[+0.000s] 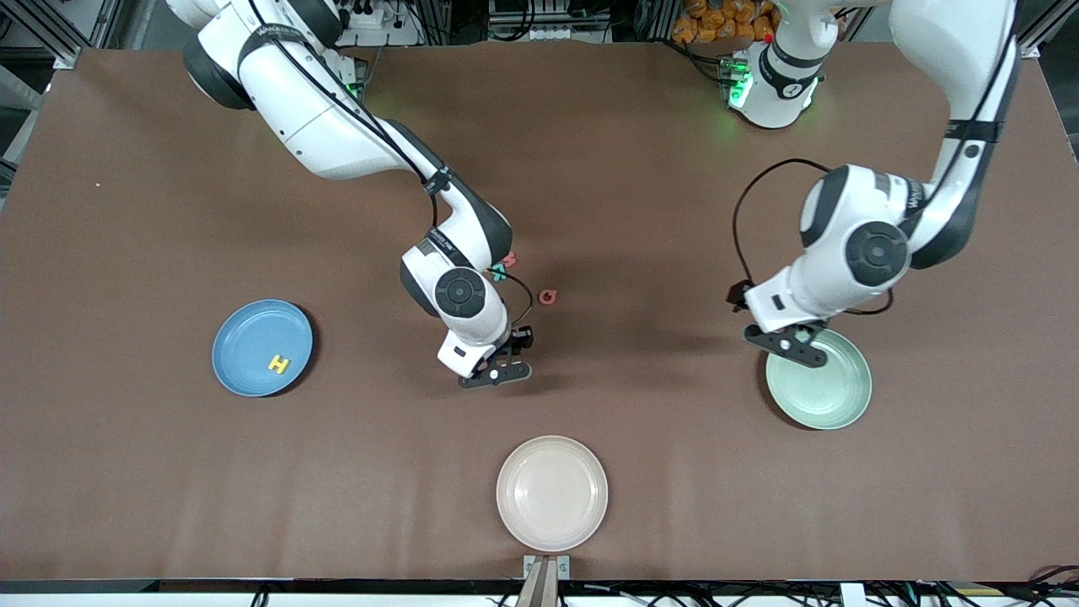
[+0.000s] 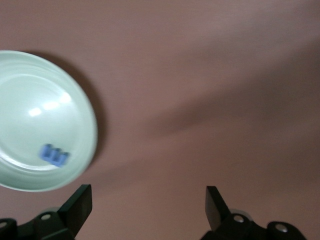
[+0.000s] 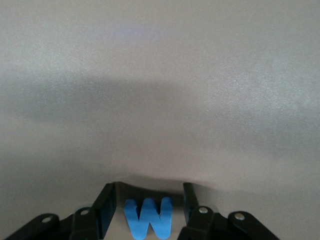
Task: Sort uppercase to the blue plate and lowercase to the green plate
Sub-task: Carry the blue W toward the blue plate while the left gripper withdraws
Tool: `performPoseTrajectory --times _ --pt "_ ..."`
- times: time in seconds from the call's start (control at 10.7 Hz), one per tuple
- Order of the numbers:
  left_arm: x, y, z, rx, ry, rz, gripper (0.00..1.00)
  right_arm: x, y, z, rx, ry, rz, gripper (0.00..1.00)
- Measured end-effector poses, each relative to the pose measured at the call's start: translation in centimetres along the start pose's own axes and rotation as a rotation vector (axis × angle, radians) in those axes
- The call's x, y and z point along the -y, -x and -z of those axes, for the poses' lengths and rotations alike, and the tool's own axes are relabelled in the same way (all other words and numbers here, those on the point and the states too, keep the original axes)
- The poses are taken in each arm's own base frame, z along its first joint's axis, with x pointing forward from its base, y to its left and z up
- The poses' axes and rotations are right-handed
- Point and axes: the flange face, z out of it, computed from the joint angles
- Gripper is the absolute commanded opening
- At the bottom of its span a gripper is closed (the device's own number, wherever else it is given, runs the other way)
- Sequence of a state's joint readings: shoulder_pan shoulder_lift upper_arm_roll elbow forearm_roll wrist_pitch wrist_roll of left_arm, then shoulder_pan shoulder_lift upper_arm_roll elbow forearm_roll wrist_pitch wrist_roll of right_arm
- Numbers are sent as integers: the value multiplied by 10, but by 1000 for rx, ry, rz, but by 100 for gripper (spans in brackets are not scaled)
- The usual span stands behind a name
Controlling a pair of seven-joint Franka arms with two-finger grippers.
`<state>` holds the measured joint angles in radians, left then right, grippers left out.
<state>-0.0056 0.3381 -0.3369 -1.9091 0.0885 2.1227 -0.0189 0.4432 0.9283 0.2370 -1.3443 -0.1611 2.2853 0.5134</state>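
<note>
This is a robotics lab, not a home. Two white robot arms (image 1: 337,126) are bolted along one edge of a broad brown-covered table (image 1: 169,472), with loose cables, aluminium framing (image 1: 50,25) and a power strip (image 1: 371,18) crowding the floor past it, and green status lights (image 1: 742,84) glowing at one base.

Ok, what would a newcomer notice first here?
The right gripper, over the table's middle, is part open around a blue W. The left gripper hangs open over the green plate, where a blue m lies. A yellow H lies on the blue plate.
</note>
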Motion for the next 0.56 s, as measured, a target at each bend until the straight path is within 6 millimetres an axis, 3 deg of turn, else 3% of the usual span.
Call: performPoseTrajectory --times 0.09,0.28,0.56 --pt "-23 1 0 5 5 23 100 0 0 0 1 1 8 61" --pt "-49 2 -1 9 9 49 100 0 1 0 11 5 14 61" --pt "-61 4 -2 16 12 68 100 1 4 0 27 13 18 61"
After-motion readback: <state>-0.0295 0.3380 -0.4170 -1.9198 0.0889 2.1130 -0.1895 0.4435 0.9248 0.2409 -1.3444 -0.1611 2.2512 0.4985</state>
